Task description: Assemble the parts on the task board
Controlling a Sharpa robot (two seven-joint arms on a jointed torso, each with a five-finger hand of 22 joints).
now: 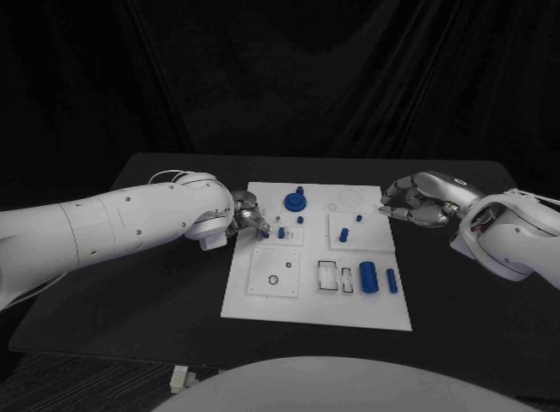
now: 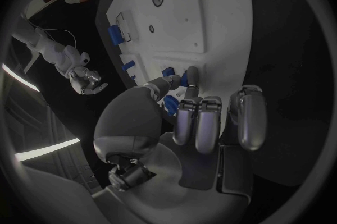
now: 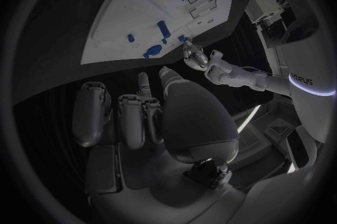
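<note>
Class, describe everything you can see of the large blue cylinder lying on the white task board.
The large blue cylinder is a smooth, plastic-looking blue piece lying on its side near the task board edge on the robot's right. A slimmer blue piece lies beside it, apart. Neither hand touches it; the left hand and right hand are both farther back.

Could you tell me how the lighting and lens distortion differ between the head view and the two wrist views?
Head view: dim, dark backdrop, the white board brightest, its edges straight. Left wrist view: fisheye circle, board edges bowed, left hand large in the middle. Right wrist view: same bending of the board, right hand looming, bright strips at the rim.
</note>
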